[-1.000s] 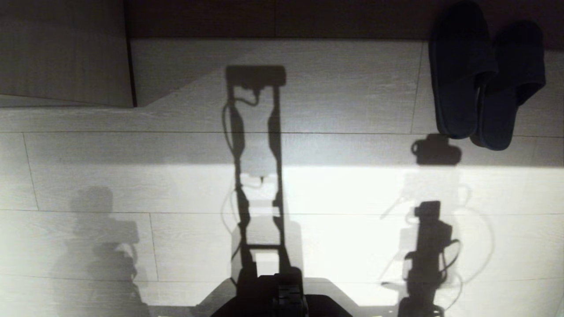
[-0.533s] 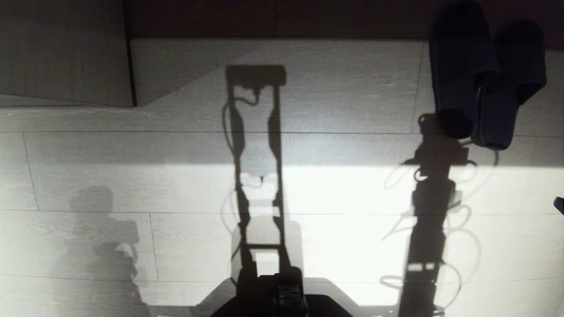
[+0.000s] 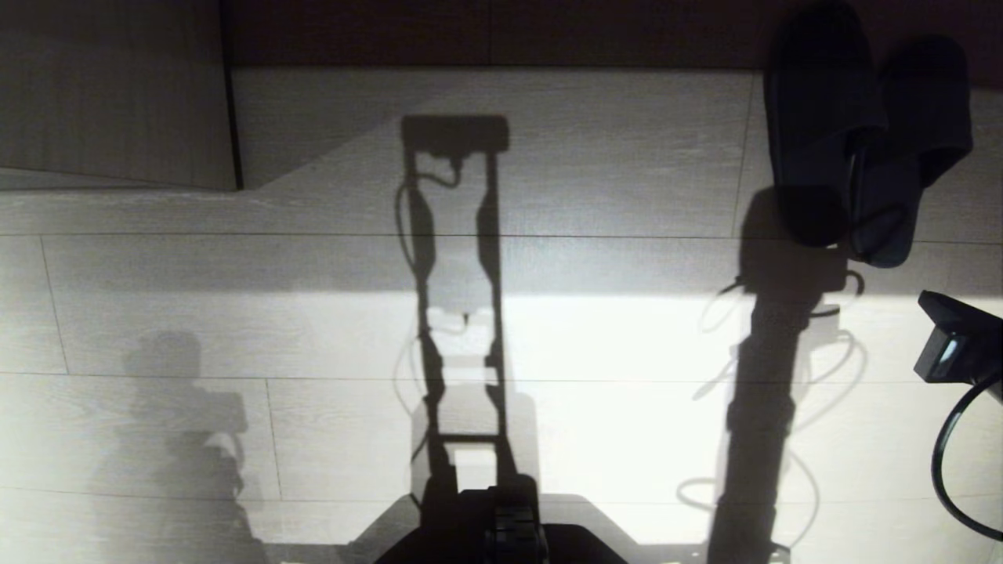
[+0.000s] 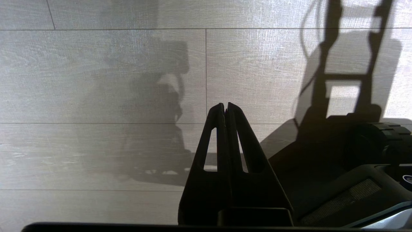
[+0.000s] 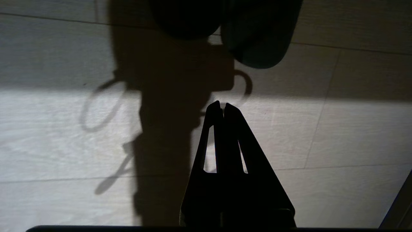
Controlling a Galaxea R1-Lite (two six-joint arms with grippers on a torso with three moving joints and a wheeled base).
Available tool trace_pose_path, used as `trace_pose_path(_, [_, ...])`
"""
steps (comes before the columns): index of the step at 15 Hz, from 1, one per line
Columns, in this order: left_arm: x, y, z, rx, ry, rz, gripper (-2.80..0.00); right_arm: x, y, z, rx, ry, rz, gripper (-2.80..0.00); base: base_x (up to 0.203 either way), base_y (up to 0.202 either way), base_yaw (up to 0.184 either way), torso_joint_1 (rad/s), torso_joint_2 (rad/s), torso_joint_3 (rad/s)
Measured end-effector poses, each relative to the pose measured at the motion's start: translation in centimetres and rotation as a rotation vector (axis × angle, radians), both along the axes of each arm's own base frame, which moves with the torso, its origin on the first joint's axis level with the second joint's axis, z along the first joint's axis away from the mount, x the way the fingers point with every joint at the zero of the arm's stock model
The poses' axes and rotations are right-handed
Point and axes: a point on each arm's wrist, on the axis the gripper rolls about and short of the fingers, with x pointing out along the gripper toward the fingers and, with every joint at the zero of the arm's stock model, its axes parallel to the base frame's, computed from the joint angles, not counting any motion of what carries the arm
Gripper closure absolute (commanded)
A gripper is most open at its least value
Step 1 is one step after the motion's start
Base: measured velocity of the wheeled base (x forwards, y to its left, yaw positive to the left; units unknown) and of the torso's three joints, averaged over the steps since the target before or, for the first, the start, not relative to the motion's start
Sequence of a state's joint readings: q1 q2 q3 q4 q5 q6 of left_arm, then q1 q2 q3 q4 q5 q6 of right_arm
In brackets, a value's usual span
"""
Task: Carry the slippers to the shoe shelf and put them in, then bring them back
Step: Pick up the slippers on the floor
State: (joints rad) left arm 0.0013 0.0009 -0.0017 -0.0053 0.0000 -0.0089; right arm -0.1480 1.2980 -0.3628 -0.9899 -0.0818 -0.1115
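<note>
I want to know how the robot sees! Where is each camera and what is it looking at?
Head: up high, looking down at the floor and slippers; base and right arm show.
Left wrist: behind the shut left pincer, facing bare floor; base beside it.
Right wrist: behind the shut right pincer, facing the slippers' heels.
Head and right wrist share the slippers.

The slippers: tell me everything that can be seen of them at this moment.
The slippers are a dark, backless, closed-toe pair, apparently soft fabric, lying flat on the pale wood-grain floor at the head view's upper right. They sit side by side, overlapping or touching along their inner edges, toes toward the dark strip at the top, open heels toward the robot. The arm's shadow falls across the heels. Nothing grips them; the right gripper, shut, is short of them.
</note>
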Motion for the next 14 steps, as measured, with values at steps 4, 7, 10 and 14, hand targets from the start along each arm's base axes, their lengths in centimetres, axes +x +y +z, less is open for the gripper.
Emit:
trace_pose_path(4, [0.0, 0.0, 0.0, 0.000, -0.001, 0.000, 0.00, 1.4, -1.0, -1.1, 0.018, 0.026, -0.041, 0.00, 0.000, 0.000, 0.000, 0.000, 0.00, 0.000])
trace_pose_path(7, [0.0, 0.0, 0.0, 0.000, -0.001, 0.000, 0.00, 2.5, -1.8, -1.1, 0.037, -0.032, -0.064, 0.00, 0.000, 0.000, 0.000, 0.000, 0.00, 0.000])
trace_pose_path(10, [0.0, 0.0, 0.0, 0.000, -0.001, 0.000, 0.00, 3.3, -2.1, -1.3, 0.066, -0.080, -0.066, -2.80, 0.000, 0.000, 0.000, 0.000, 0.00, 0.000])
trace_pose_path(14, [0.0, 0.0, 0.0, 0.000, 0.000, 0.000, 0.00, 4.2, -2.3, -1.6, 0.106, -0.118, -0.061, -2.80, 0.000, 0.000, 0.000, 0.000, 0.00, 0.000])
